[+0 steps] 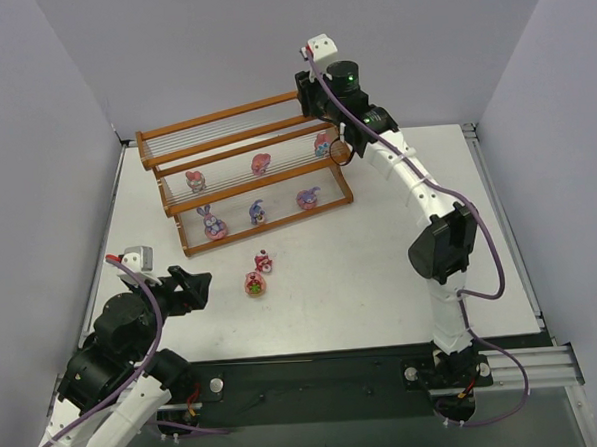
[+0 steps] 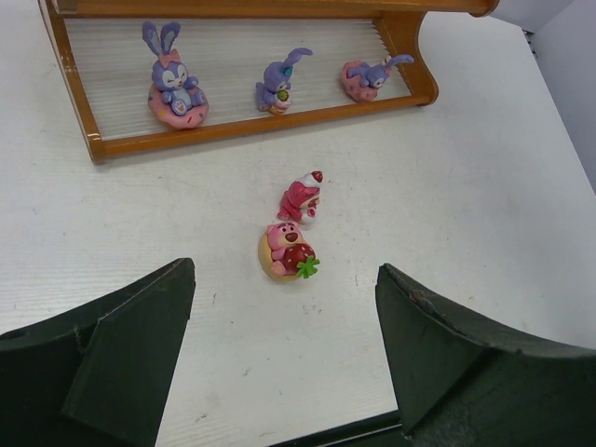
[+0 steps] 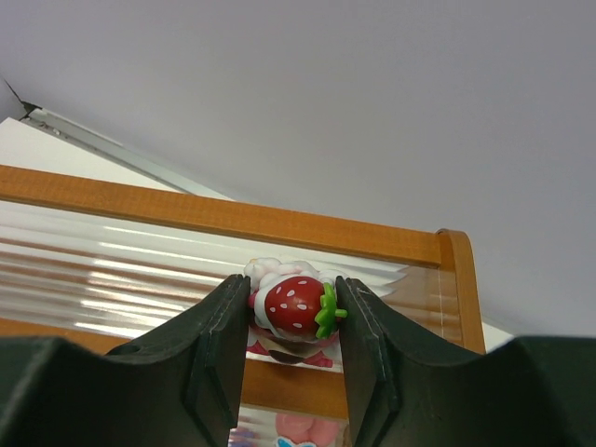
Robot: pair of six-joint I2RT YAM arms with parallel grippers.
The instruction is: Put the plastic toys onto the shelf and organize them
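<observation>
Right now we have a strawberry-topped toy (image 3: 293,305) pinched between the two fingers (image 3: 219,335) of our right gripper (image 3: 291,296), one dark pad pressed against each side of the red berry. It is at the right end of the top tier of the shelf (image 1: 241,112), just inside the orange-brown end post. Whether its base touches the pale rods we cannot tell. Further left that tier is empty, three pink toys stand on the middle tier, and three purple toys (image 1: 258,213) line the bottom tier. On the white table (image 1: 381,269), in front of the shelf, a red-capped figure (image 2: 301,197) and a pink bear (image 2: 287,251) lie just beside each other. Our left gripper (image 2: 284,277) hovers near them, its fingers spread wide and holding nothing.
</observation>
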